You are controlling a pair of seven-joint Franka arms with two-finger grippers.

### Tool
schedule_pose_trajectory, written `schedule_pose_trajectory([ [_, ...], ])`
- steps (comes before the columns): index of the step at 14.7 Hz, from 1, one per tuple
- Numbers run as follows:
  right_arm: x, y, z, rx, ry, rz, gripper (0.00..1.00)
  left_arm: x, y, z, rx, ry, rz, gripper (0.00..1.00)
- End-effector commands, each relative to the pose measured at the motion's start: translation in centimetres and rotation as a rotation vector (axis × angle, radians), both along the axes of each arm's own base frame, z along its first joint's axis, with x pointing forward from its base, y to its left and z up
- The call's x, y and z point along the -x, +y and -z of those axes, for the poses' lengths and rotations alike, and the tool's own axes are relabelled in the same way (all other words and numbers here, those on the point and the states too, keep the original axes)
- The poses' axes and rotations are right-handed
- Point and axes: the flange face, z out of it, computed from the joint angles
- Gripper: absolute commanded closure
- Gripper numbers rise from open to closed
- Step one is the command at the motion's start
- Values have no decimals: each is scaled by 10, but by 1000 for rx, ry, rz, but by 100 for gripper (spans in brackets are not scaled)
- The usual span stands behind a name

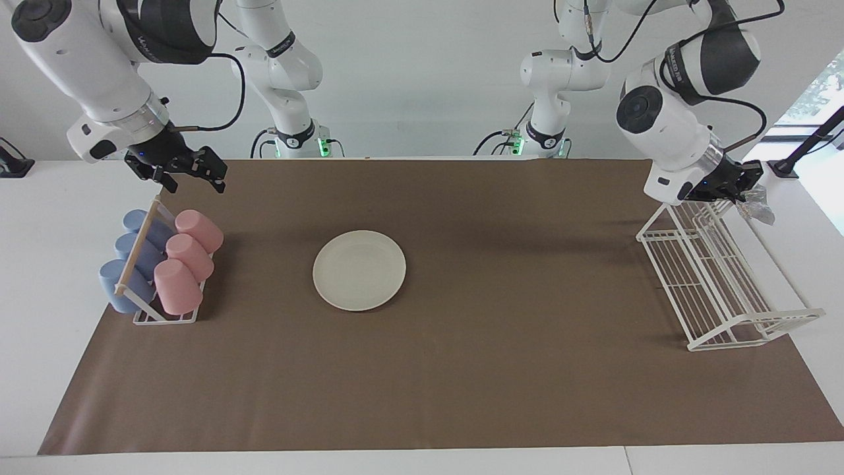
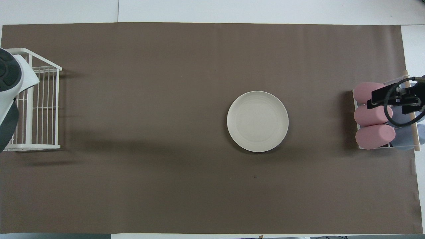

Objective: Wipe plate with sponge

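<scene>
The cream-white plate (image 1: 359, 270) (image 2: 257, 121) lies flat and bare on the brown mat, toward the right arm's end of the table. My left gripper (image 1: 744, 191) hangs over the robots' end of the white wire rack (image 1: 719, 277), shut on the silvery sponge (image 1: 757, 207), which dangles past the rack's outer side. In the overhead view only the left arm's white body (image 2: 11, 83) shows, and the sponge is hidden. My right gripper (image 1: 196, 178) (image 2: 377, 99) is open and holds nothing, up in the air over the cup holder (image 1: 158, 264).
The cup holder (image 2: 385, 146) holds pink and blue cups lying on their sides at the right arm's end of the mat. The wire rack (image 2: 33, 99) stands at the left arm's end. The brown mat (image 1: 501, 369) covers most of the table.
</scene>
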Motion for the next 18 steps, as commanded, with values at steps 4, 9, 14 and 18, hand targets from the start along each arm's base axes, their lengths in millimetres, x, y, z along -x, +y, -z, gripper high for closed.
schedule_pose_trajectory([
  [4, 13, -23, -13, 8, -19, -3, 0, -19, 0, 61, -125, -109, -15, 100],
  [9, 16, -22, -19, 19, -30, 16, 0, -18, -8, 90, -99, -185, -55, 100],
  [14, 18, -18, -18, 16, -11, 9, 0, -5, -17, 116, -37, -185, -21, 100],
  [18, 14, -8, -20, 90, -15, 23, 0, -1, -19, 121, -14, -206, -27, 100],
])
